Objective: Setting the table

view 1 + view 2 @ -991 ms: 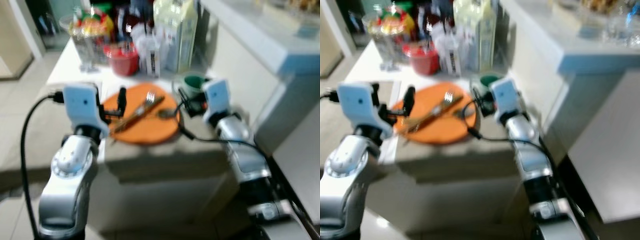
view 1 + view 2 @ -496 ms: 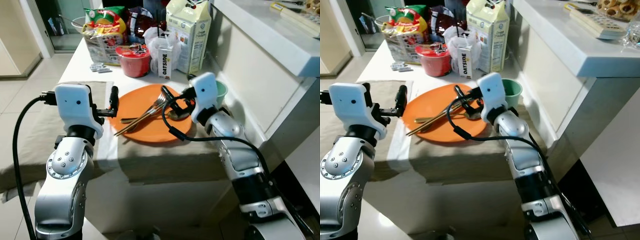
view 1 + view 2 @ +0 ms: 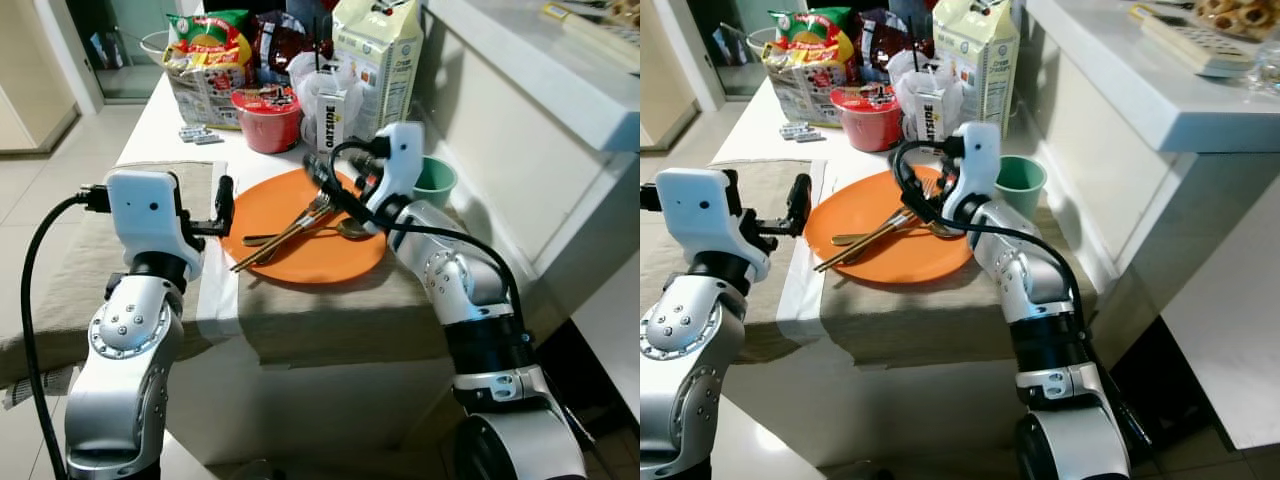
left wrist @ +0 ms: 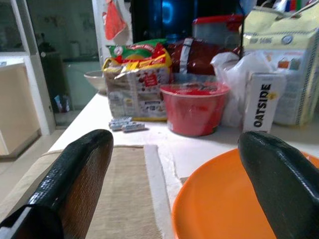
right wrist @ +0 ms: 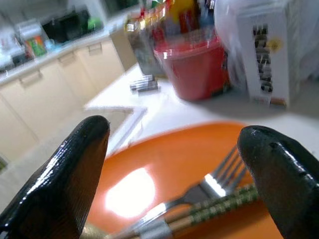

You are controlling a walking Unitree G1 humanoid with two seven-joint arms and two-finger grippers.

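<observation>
An orange plate [image 3: 305, 235] lies on a beige cloth [image 3: 330, 315] at the near edge of the white table [image 3: 165, 110]. On it rest a fork [image 3: 305, 212], a pair of chopsticks [image 3: 262, 250] and a spoon [image 3: 345, 230], all lying together across the plate's middle, their handles running toward 8 o'clock and the fork's tines toward 1 o'clock.

The right gripper [image 5: 172, 164] hovers over the plate's 2 o'clock side, its two black fingers [image 5: 75, 169] spread wide with nothing between them; the wrist view looks across the plate at the fork tines and the banded chopsticks between the fingers. The left gripper [image 4: 169, 184] is held level just off the plate's 9 o'clock rim, above the cloth, its fingers [image 4: 77, 174] also wide apart and empty.

A green cup [image 3: 435, 180] stands just beside the plate at 2 o'clock, behind the right wrist. Beyond the plate at 12 o'clock stand a red instant-noodle cup [image 3: 265, 118], a small carton marked OATSIDE [image 3: 329, 122] backed by a white plastic bag [image 3: 305, 75], and a tall packet. A colourful snack bag [image 3: 205, 60] sits at 11 o'clock, with small wrapped packets [image 3: 200, 135] on the table before it.
</observation>
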